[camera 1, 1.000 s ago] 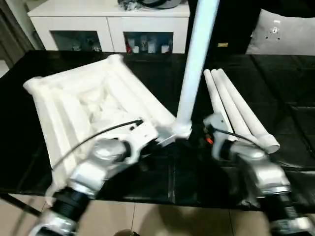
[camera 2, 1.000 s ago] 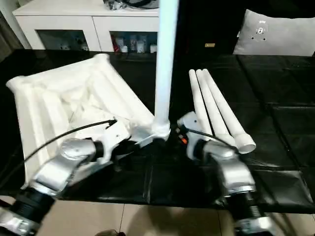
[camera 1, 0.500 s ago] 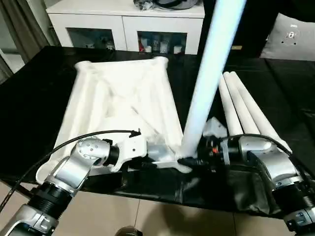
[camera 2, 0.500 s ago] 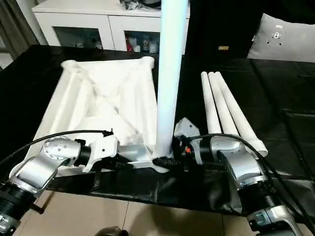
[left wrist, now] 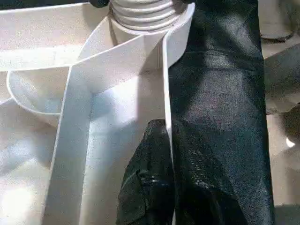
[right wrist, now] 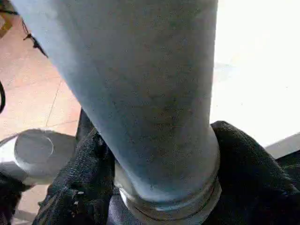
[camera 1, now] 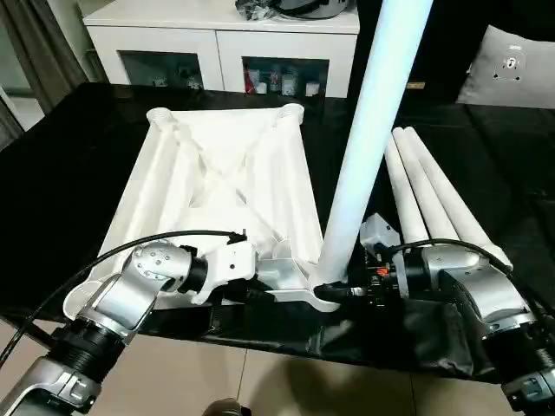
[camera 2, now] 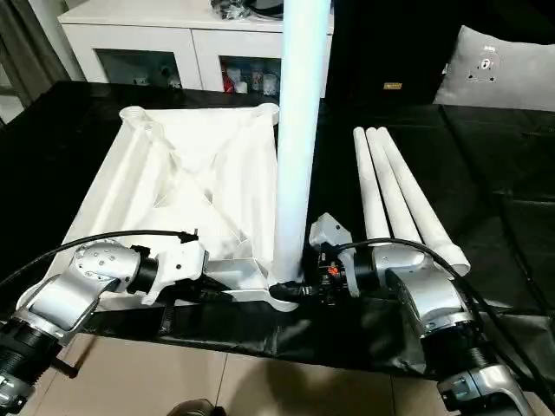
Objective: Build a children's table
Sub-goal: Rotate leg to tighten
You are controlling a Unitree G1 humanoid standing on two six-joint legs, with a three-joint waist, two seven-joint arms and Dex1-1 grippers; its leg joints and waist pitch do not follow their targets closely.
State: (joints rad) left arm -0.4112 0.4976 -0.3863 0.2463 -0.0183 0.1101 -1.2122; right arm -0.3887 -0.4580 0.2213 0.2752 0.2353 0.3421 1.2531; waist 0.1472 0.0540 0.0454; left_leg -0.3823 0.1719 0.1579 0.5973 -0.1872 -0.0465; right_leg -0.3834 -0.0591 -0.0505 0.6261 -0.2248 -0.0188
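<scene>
Right gripper (camera 2: 305, 289) clasping upright leg (camera 2: 297, 130), tabletop (camera 2: 191, 186) at bench edge (camera 2: 260, 334)

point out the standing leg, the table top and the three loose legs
standing leg (camera 2: 293, 139), right eye view, middle of its upright shaft
table top (camera 1: 217, 178), left eye view, ribbed underside near the centre
three loose legs (camera 1: 429, 195), left eye view, middle leg of the bundle lying on the black surface

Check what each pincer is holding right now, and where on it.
Left pincer pinches the tabletop's rim wall beside the near corner socket. Right pincer grips the upright leg at its threaded base, just above that socket.
</scene>
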